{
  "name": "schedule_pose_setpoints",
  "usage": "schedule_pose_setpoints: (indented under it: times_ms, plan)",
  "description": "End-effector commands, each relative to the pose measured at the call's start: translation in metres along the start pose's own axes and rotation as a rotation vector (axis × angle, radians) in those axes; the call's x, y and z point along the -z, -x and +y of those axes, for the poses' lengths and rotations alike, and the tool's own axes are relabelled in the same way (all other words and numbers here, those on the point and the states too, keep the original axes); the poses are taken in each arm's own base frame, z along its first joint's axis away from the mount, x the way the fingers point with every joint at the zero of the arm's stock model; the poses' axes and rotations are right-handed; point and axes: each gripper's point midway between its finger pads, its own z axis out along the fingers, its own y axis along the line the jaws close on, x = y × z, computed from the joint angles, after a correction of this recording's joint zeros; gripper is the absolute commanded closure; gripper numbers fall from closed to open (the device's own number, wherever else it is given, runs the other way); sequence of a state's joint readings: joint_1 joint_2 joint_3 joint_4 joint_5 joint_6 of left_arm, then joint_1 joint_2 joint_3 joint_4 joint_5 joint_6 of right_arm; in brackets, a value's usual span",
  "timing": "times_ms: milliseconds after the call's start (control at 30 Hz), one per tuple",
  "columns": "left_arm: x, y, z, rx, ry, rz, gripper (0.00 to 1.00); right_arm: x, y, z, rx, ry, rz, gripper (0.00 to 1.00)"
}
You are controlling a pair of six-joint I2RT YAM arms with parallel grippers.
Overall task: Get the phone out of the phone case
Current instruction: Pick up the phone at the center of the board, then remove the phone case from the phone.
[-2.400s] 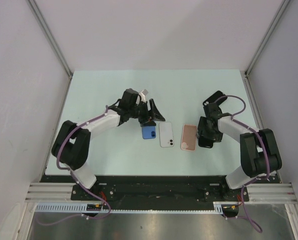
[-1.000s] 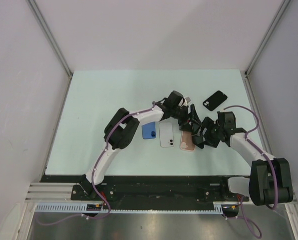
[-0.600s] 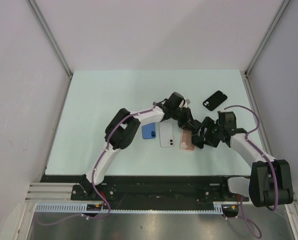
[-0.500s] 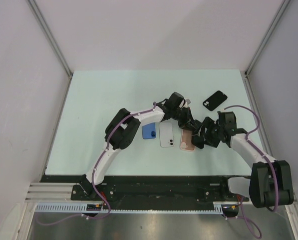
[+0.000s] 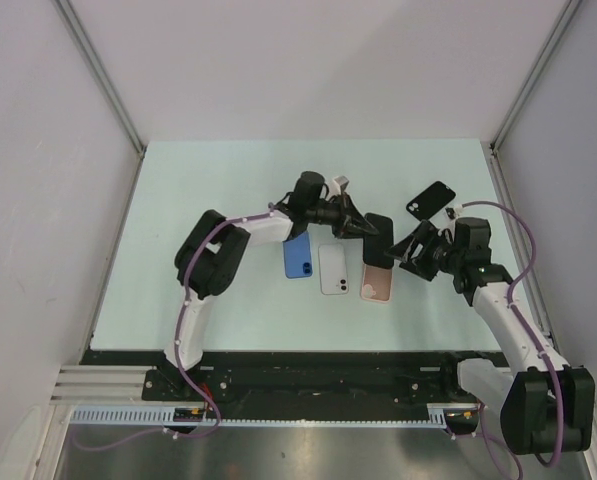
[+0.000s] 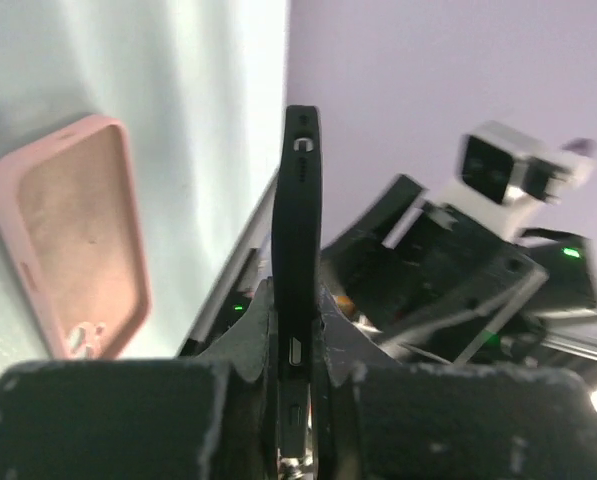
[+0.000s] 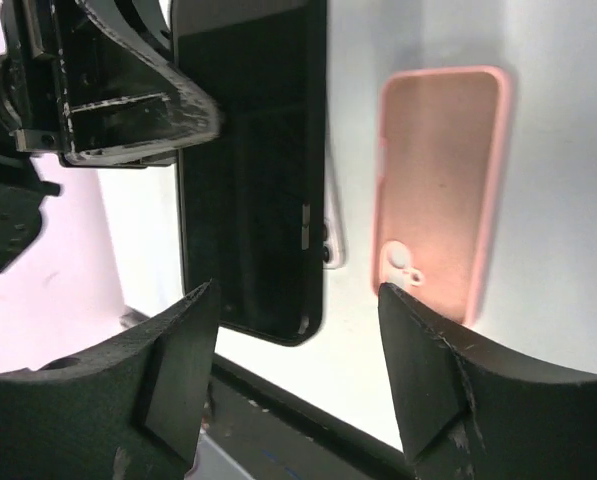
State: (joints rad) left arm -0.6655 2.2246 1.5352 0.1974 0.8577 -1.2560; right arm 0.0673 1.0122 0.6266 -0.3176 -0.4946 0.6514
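Two arms meet over the middle of your table (image 5: 198, 200), a little to the right. Your left gripper (image 5: 361, 227) is clamped on the black phone (image 5: 379, 238) and holds it off the table. In the left wrist view the phone (image 6: 296, 230) stands edge-on, pinched between that gripper's (image 6: 296, 345) fingers (image 6: 253, 335).

The pink case (image 5: 378, 276) lies flat on the table, just to the near side of the held phone and apart from it. Both wrist views show the case (image 6: 73, 240) (image 7: 440, 190) open side up with nothing in it, its camera cut-out at the near end.

Your right gripper (image 5: 408, 250) sits just right of the phone, facing it. Its jaws are spread wide, and its own view shows the gripper (image 7: 296, 305) with nothing between the fingers (image 7: 173, 365). The phone (image 7: 253, 170) hangs beyond them in the left gripper's (image 7: 113, 100) hold.

Left of the pink case you have a white phone (image 5: 333, 269), then a blue phone (image 5: 298, 258), both back up. A black item (image 5: 430, 200), phone or case you cannot tell, lies farther right.
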Motion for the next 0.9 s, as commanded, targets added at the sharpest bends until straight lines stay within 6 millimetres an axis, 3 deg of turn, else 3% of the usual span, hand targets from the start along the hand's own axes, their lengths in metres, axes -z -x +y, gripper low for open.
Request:
schedule_pose_setpoints:
  times_ms: [0, 100, 300, 400, 433, 500, 633, 700, 733, 833, 867]
  plan:
    - [0.057, -0.016, -0.106, -0.124, -0.348, 0.019, 1.00, 0.010, 0.023, 0.051, -0.001, 0.207, -0.059, 0.33]
    - [0.073, -0.020, -0.118, -0.129, -0.424, 0.019, 1.00, 0.009, 0.026, 0.065, 0.000, 0.269, -0.057, 0.34]
    - [0.079, -0.023, -0.123, -0.149, -0.445, 0.014, 1.00, 0.004, 0.022, 0.093, 0.001, 0.395, -0.036, 0.38]
    - [0.079, -0.024, -0.120, -0.139, -0.450, 0.020, 1.00, 0.003, 0.021, 0.103, -0.011, 0.443, -0.031, 0.53]
    - [0.082, -0.026, -0.124, -0.137, -0.473, 0.025, 1.00, 0.000, 0.019, 0.102, -0.023, 0.447, -0.023, 0.74]
    - [0.087, -0.026, -0.126, -0.153, -0.517, 0.022, 1.00, -0.001, 0.021, 0.104, -0.053, 0.460, -0.032, 1.00]
    - [0.095, -0.024, -0.124, -0.118, -0.562, 0.005, 1.00, -0.003, 0.020, 0.105, -0.093, 0.495, -0.037, 1.00]
    - [0.095, -0.021, -0.120, -0.111, -0.548, -0.012, 0.92, -0.003, 0.018, 0.110, -0.078, 0.517, -0.037, 1.00]
    - [0.096, -0.022, -0.120, -0.127, -0.542, -0.019, 0.75, -0.003, 0.019, 0.111, -0.078, 0.517, -0.041, 1.00]
    - [0.095, -0.021, -0.120, -0.135, -0.524, -0.030, 0.52, -0.005, 0.015, 0.118, -0.060, 0.541, -0.033, 1.00]
    - [0.095, -0.021, -0.120, -0.137, -0.525, -0.029, 0.48, -0.007, 0.013, 0.119, -0.059, 0.546, -0.026, 1.00]
